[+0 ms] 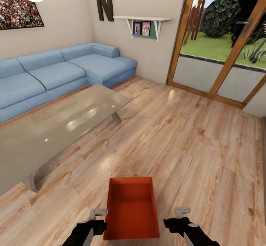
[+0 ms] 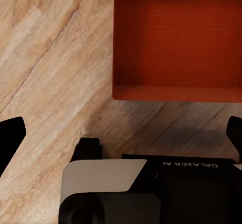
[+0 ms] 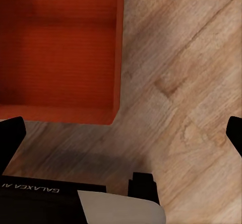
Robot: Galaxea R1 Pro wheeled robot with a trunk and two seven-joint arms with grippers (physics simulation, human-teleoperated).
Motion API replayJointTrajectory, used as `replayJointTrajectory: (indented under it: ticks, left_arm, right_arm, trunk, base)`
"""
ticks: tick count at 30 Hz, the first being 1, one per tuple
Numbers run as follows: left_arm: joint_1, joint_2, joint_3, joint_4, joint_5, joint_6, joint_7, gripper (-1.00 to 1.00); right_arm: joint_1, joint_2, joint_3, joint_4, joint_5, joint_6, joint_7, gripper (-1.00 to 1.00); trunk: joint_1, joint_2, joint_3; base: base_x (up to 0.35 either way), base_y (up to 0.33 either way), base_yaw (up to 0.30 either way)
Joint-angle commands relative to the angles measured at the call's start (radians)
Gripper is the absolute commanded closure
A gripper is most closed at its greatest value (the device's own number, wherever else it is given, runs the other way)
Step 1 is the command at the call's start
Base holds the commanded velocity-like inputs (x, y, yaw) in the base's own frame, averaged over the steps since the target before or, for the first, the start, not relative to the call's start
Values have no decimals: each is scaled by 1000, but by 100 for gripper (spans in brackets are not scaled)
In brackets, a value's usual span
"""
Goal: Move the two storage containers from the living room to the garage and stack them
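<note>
One red-orange storage container (image 1: 131, 209) sits empty on the light wood plank flooring of the living room, right in front of me. My left gripper (image 1: 96, 220) hangs beside its left wall and my right gripper (image 1: 181, 218) beside its right wall, both a little apart from it. In the left wrist view the container (image 2: 176, 38) lies beyond the open left gripper (image 2: 122, 136), whose fingertips (image 2: 11, 138) stand wide apart. The right wrist view shows the container (image 3: 60, 48) ahead of the open right gripper (image 3: 123, 133). Neither gripper holds anything.
A grey low table (image 1: 55, 128) stands to the left, with a blue sectional sofa (image 1: 55, 72) behind it along the wall. A wood-framed glass door (image 1: 221, 54) to a garden is at the back right. Open plank floor (image 1: 192, 139) stretches ahead and right.
</note>
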Motion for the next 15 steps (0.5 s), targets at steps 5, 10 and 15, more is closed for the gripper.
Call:
replayJointTrajectory:
  ticks: [5, 10, 15]
  left_arm:
    - [0, 0, -1, -2, 6, 4, 7, -100]
    - [0, 0, -1, -3, 6, 2, 7, -100]
    - [0, 0, -1, -3, 6, 2, 7, -100]
  right_arm:
    - [0, -1, 6, -2, -4, 6, 1, -100]
    - [0, -1, 6, -2, -5, 6, 1, -100]
    - [0, -1, 6, -2, -6, 6, 2, -100]
  trunk:
    - [19, -36, -17]
    - [38, -71, -32]
    - [58, -106, -48]
  base:
    - [0, 0, 60]
    - [0, 0, 5]
    - [0, 0, 0]
